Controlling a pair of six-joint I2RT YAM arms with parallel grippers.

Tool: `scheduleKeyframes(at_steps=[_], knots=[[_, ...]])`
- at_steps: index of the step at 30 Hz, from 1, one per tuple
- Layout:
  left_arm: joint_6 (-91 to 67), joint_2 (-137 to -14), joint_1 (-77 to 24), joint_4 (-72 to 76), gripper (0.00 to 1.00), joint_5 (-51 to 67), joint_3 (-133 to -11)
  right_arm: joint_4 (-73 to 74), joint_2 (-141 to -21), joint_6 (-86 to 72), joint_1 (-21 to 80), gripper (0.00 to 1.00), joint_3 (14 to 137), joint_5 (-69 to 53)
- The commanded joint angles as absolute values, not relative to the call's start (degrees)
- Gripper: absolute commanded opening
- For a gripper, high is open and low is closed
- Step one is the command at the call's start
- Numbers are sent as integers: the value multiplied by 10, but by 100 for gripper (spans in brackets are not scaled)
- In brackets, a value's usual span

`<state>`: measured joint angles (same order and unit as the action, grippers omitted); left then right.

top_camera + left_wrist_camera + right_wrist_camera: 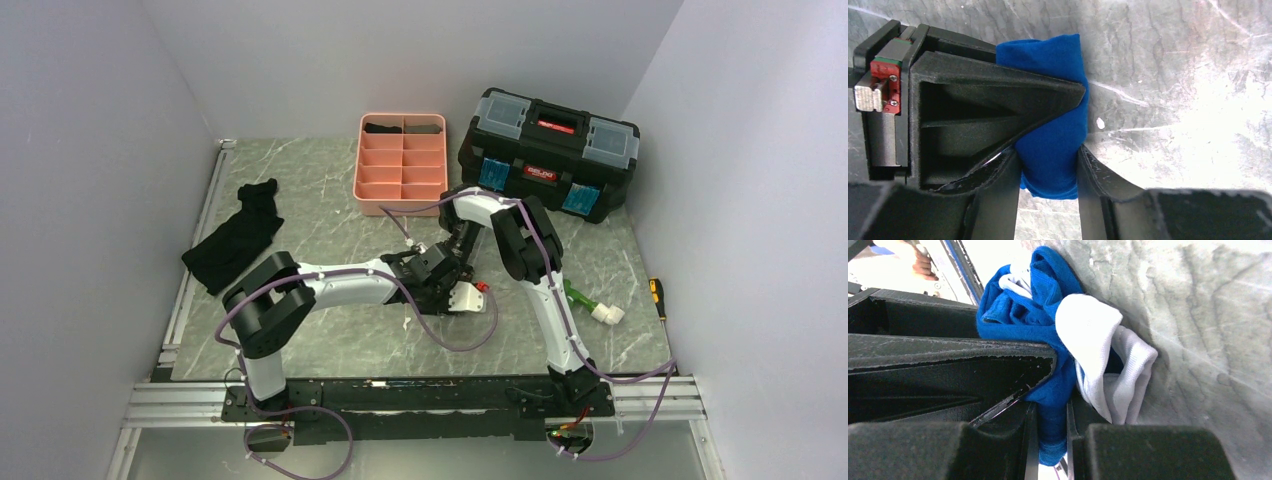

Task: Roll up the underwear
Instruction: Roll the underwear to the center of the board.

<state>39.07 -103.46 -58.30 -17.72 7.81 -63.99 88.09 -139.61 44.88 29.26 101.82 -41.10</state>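
Note:
The underwear is a bright-blue fabric bundle with a white band. In the left wrist view it (1053,125) is a tight blue roll pinched between my left gripper's (1049,170) fingers. In the right wrist view the underwear (1048,340) is blue with a white fold hanging to the right, and my right gripper (1050,425) is shut on a blue fold. In the top view both grippers (440,275) meet at the middle of the table and hide the underwear.
A pink divided tray (401,163) stands at the back centre, with dark rolls in its far compartments. A black toolbox (547,150) stands at the back right. A black cloth garment (238,235) lies at the left. A green and white tool (592,305) lies at the right.

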Motion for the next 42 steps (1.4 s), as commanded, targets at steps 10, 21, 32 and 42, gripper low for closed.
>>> scheduleKeyframes(at_steps=[10,21,32,42], knots=[[297,-1097,-594,-175,25,181,-623,777,-1381,457,296,1,1011,-334],[283,-1111,-577,-184,0,231,-605,760,-1326,427,281,40,1011,-345],[293,-1115,-565,-199,0,229,-593,783,-1295,436,238,54,1018,-377],[286,-1141,-517,-234,0,290,-626,735,-1215,405,160,54,979,-385]])
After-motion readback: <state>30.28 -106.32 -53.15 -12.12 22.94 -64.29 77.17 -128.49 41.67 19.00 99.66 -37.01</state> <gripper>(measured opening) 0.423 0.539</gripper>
